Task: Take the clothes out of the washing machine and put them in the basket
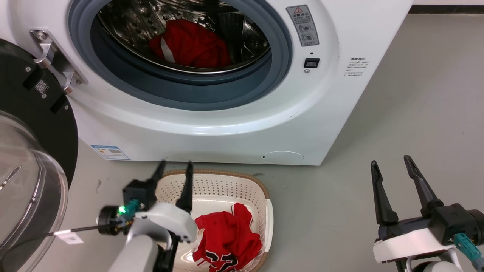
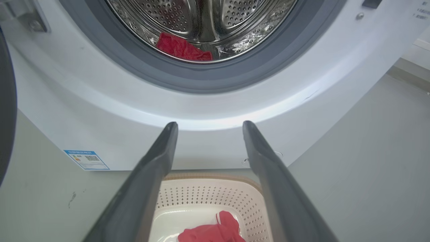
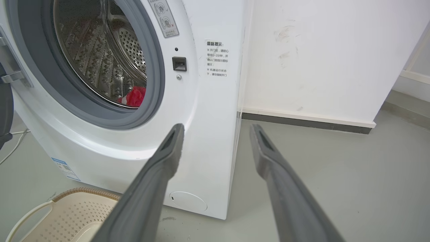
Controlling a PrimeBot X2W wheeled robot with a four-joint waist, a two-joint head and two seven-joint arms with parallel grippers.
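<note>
Head view: washing machine (image 1: 211, 136) with its door (image 1: 22, 177) swung open at the left. A red garment (image 1: 193, 45) with a white stripe lies at the bottom of the drum (image 1: 151, 19). The basket (image 1: 227, 181) sits on the floor (image 1: 416, 94) just in front of the machine, and a red jersey (image 1: 227, 238) with black numbers is bunched inside it. Left gripper (image 1: 176, 163) is over the basket's back-left rim, fingers spread, nothing between them. Right gripper (image 1: 390, 160) is well off to the right over bare floor, fingers apart, empty.

Left wrist view: fingers wide apart, pointing at the machine front below the drum opening. The basket and a bit of the jersey show low between them, with the red garment up in the drum.

Right wrist view: fingers apart and empty, aimed at the machine's right front corner. A scrap of red sits at the drum's lower edge — probably the same garment, too little shows. The basket's rim and white handle are at lower left.
</note>
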